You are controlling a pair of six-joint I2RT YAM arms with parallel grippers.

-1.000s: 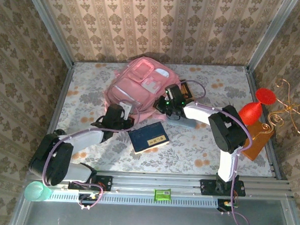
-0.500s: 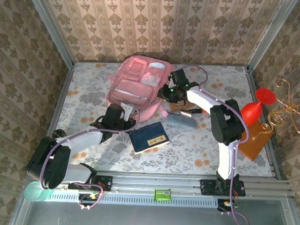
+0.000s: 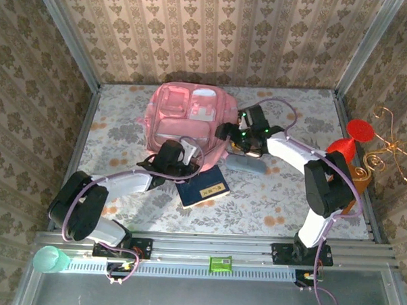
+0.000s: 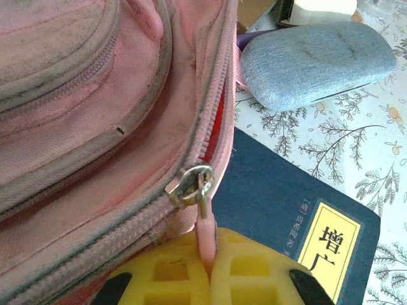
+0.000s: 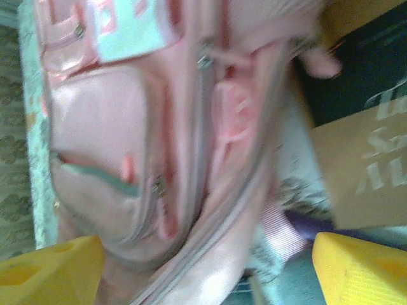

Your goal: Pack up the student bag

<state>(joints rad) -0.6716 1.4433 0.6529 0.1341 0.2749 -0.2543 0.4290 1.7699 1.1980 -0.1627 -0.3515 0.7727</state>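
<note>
The student bag (image 3: 188, 115), a big pink backpack with white patches, lies front-up at the back middle of the table. My left gripper (image 3: 184, 151) is at its near edge, shut on the pink zipper pull (image 4: 207, 238), which hangs from a metal slider (image 4: 189, 186) on the bag's (image 4: 95, 108) main zipper. The left gripper's (image 4: 210, 273) yellow pads press together on the pull. My right gripper (image 3: 230, 133) is at the bag's right side, open. Its yellow fingers (image 5: 51, 270) stand wide apart over the bag's (image 5: 159, 146) side, holding nothing.
A dark blue book (image 3: 202, 186) with a yellow label lies just in front of the bag, and a grey case (image 3: 245, 164) lies to its right. A cardboard box (image 5: 362, 165) sits beside the bag under the right wrist. A red ornament (image 3: 342, 148) and an orange box (image 3: 350, 189) stand at the right edge.
The right gripper has opened and let go of the bag. The bag has swung round and settled straighter in about the same place. The left gripper has moved right, still on the zipper pull.
</note>
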